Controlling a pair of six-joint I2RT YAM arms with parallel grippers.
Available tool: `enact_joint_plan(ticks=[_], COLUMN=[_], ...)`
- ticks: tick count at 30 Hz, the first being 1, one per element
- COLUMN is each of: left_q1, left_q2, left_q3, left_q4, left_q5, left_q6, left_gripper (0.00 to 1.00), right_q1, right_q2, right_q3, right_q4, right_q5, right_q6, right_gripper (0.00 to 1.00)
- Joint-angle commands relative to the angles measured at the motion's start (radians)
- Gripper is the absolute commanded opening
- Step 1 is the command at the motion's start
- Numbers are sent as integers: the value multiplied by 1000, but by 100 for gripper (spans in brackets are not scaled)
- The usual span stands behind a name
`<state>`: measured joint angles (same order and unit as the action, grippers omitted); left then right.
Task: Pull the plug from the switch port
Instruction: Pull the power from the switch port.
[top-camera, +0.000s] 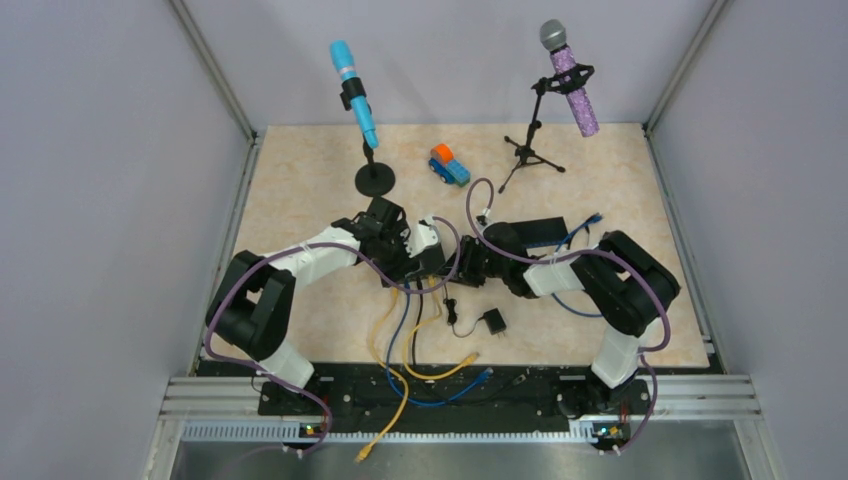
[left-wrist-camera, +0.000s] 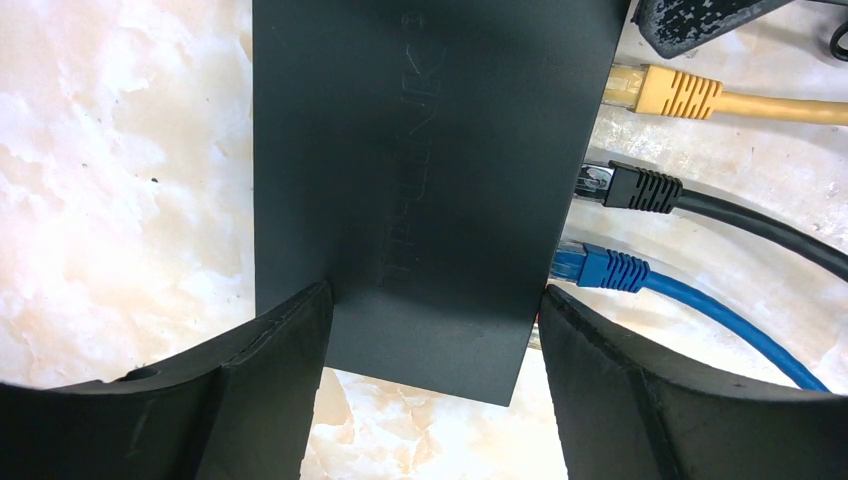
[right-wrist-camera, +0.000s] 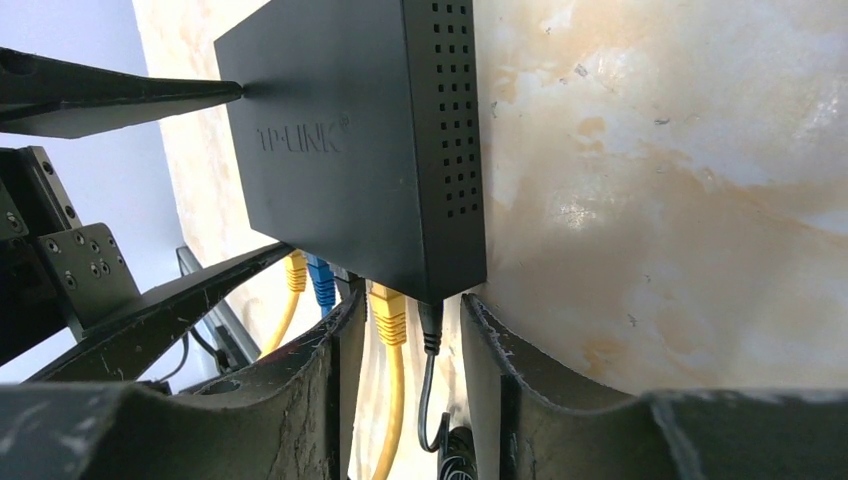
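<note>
left jaws clamp switch (left-wrist-camera: 420, 150). Ports hold yellow plug (left-wrist-camera: 670, 92), black plug (left-wrist-camera: 640, 188), blue plug (left-wrist-camera: 605, 268), lying 3–9 o'clock, noses at 9, left wrist view. right jaws straddle yellow plug; can't tell if gripping.

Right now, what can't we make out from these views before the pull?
- Top view: the ports, buried under the left arm and right arm.
- Left wrist view: the switch port face, hidden by its own top; seating depth of yellow plug, black plug and blue plug unclear.
- Right wrist view: whether the right gripper touches the yellow plug; the gap is in shadow.
- Latch tabs: not visible in any view.
</note>
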<state>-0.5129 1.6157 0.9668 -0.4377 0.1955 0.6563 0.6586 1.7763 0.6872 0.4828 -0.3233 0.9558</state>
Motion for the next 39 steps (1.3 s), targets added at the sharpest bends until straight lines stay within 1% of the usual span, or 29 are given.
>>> enact_joint_plan(ticks=[1,3,5,6,8,10,11,15,18,23,25,30,33,34,35,36,38,39], left_q1=[6,6,5,5,6,5,5,6,6,6,6,6,6,5,7,5,6,7], left_q2=[56,56,56,57,56,57,57,56,57,59,60,60,59,61,62,59,60,60], left_q3=[-27,-28,-28,-27,-27,-27,-27,-28,-27,-25,-25,-24,-25,-25,-24,-24,-25,-24], left_q4=[-79,-80,-81,-82,-85,-84,-84,-85,-87,-88,-90,-91,-93,-93,-94,-96,-96,-98], left_q5=[2,2,4,6,5,4,6,7,8,7,7,8,8,6,6,7,6,6], left_q6=[-12,-11,-8,-7,-5,-5,-5,-3,-3,-2,-1,-2,-3,-2,-3,-2,-4,-2], left_gripper=[78,78,78,78,78,77,77,77,77,77,77,76,76,76,76,76,76,76], right_q1=[4,2,2,2,2,2,1,-16,-34,-43,-44,-43,-43,-43,-43,-43,-43,-43], right_q2=[16,18,25,28,38,45,45,44,34,45,52,63,66,65,64,66,70,74], right_q3=[-15,-15,-8,-2,14,24,27,23,5,7,-6,-38,-52,-55,-56,-55,-47,-41], right_q4=[-29,-25,-24,-24,-28,-25,-25,-27,-3,15,46,123,156,165,167,166,153,145], right_q5=[18,16,17,14,10,7,9,17,21,11,6,2,12,16,26,31,36,35], right_q6=[-3,-1,1,2,2,4,5,24,43,57,75,133,169,180,182,182,179,175], right_gripper=[39,34,32,29,27,20,19,27,29,26,24,23,27,29,34,36,34,31])
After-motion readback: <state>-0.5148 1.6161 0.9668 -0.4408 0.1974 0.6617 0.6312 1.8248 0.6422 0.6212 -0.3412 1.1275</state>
